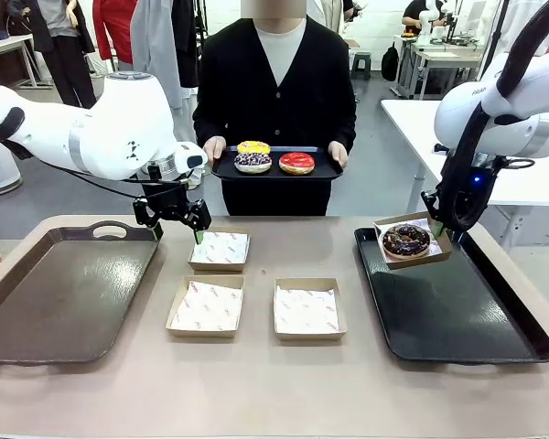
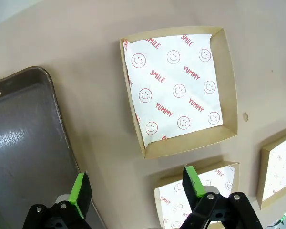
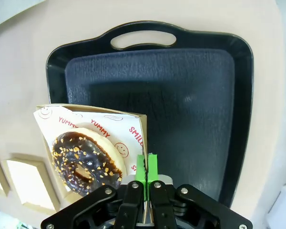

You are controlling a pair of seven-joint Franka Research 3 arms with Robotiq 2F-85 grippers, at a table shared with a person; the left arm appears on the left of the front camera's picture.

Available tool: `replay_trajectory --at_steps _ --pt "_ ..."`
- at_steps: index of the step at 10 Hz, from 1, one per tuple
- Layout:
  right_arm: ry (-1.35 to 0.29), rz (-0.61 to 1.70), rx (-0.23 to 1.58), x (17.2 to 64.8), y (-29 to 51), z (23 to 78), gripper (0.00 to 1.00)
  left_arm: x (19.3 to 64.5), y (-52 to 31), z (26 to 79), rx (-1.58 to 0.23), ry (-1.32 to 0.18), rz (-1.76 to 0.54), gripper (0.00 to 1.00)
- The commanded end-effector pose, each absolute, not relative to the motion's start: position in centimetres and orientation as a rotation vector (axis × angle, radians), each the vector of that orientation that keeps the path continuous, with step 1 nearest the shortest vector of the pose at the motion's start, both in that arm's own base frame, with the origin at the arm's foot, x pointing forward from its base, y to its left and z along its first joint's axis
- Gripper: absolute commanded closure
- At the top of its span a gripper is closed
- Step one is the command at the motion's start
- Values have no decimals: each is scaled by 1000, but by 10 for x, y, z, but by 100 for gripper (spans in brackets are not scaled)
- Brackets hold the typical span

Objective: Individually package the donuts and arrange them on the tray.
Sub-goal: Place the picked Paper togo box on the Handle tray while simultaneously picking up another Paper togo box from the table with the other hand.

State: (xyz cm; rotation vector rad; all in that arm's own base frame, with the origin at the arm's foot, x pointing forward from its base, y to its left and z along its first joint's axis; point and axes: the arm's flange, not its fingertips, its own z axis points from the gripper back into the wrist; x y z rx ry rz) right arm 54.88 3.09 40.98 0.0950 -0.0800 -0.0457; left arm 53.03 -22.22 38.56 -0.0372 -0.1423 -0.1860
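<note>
**Donut box over the tray**

Your right claw (image 1: 436, 226) is shut tight on the box (image 1: 416, 261) edge, so the chocolate donut (image 1: 405, 240) hangs tilted over the far end of the right tray (image 1: 457, 315). Your left claw (image 1: 177, 224) is wide open and empty above a far empty box (image 1: 220, 249). Three donuts (image 1: 274, 161) wait with the person (image 1: 274, 82).

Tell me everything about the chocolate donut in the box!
The chocolate donut is a ring with glossy dark icing and little tan crumbs on top. It lies in a tilted brown paper box lined with white paper printed with red smileys. The fingers of the right gripper pinch the box's wall, over a corner of the black tray.
</note>
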Motion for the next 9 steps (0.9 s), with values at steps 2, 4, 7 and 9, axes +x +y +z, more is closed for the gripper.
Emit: replay_trajectory --at_steps 2,4,7,9 --pt "-86 -46 95 548 31 413 99 529 -222 384 -35 -136 -186 0" --pt "-86 -46 95 548 31 413 99 529 -222 384 -35 -136 -186 0" --pt "-86 -46 95 548 31 413 99 529 -222 384 -35 -136 -186 0" --pt "-80 -46 95 549 31 410 99 530 -222 385 -36 -140 -186 0"
